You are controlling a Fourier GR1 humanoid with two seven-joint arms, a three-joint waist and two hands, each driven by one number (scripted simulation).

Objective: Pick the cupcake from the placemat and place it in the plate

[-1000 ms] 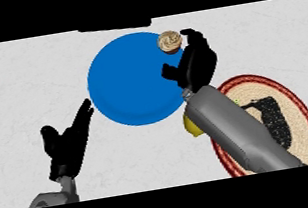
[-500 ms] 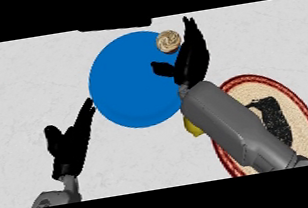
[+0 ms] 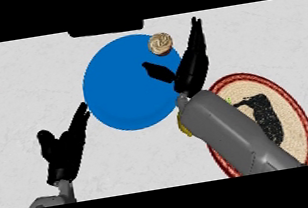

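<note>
Small tan swirl-topped cupcake (image 3: 160, 43) sitting upright on round blue plate (image 3: 121, 88), at the plate's far right rim, apart from both hands. Right hand (image 3: 190, 67) raised over the plate's right edge, just beside the cupcake; fingers (image 3: 195, 36) straight and together, pointing away, thumb (image 3: 158, 70) spread left across the blue surface, nothing held. Grey right forearm (image 3: 229, 132) crossing the left part of round woven placemat with dark red border (image 3: 292, 107) and hiding much of it; black figure printed at the mat's middle partly visible. Small yellow-green thing (image 3: 181, 128) just showing at the forearm's left side, between plate and placemat; too hidden to identify. Left hand (image 3: 63, 150) at lower left over bare pale marbled desk (image 3: 13, 93), fingers up and relaxed, slightly apart, fingertips right at the plate's left edge. Dark flat object (image 3: 106, 29) at the desk's far edge, beyond the plate. Brown strip past the desk's left edge. Open desk surface left of the plate and far right of the placemat.
</note>
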